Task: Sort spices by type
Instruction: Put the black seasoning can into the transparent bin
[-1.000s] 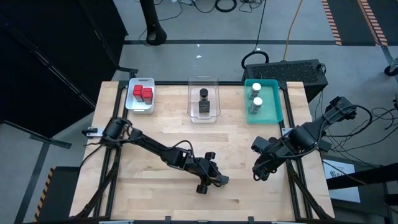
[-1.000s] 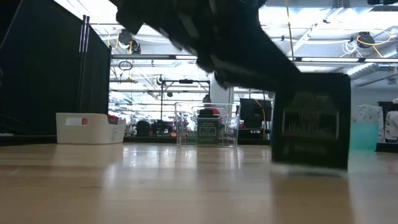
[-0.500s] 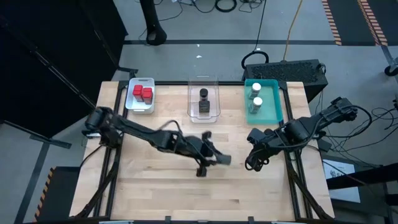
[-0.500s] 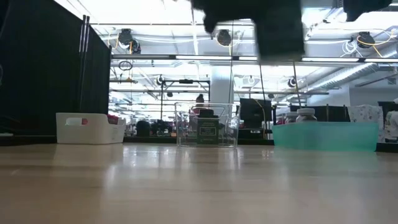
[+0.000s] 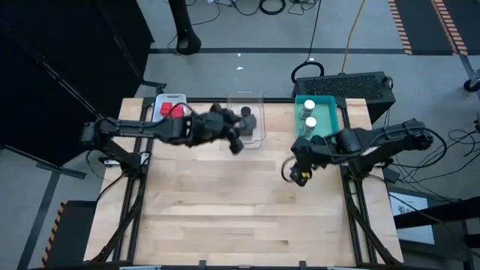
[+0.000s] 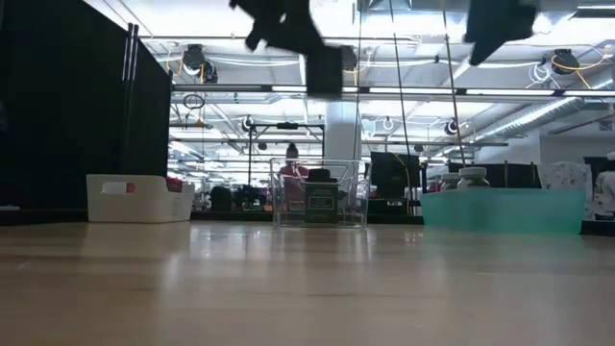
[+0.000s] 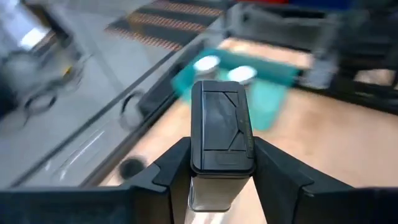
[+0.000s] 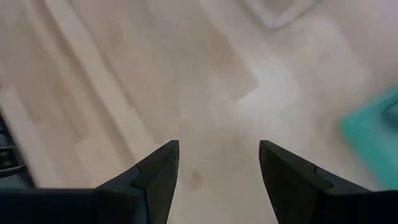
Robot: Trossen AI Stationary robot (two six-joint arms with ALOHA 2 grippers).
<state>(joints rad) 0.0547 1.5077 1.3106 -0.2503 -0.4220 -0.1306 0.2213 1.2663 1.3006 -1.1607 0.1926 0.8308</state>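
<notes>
Two red tins — two white-capped jars.

Since a second ago the left gripper has swung from the table's lower middle, about six o'clock, up toward twelve o'clock, and now hangs beside the clear tray at the back edge. It carries the dark spice container with it, pinched between its fingers; in the low view that container no longer sits on the wood but hangs high above it. The right gripper has drifted from about four o'clock inward and upward toward three o'clock, nearer the teal tray, its fingers spread apart over bare wood.
</notes>
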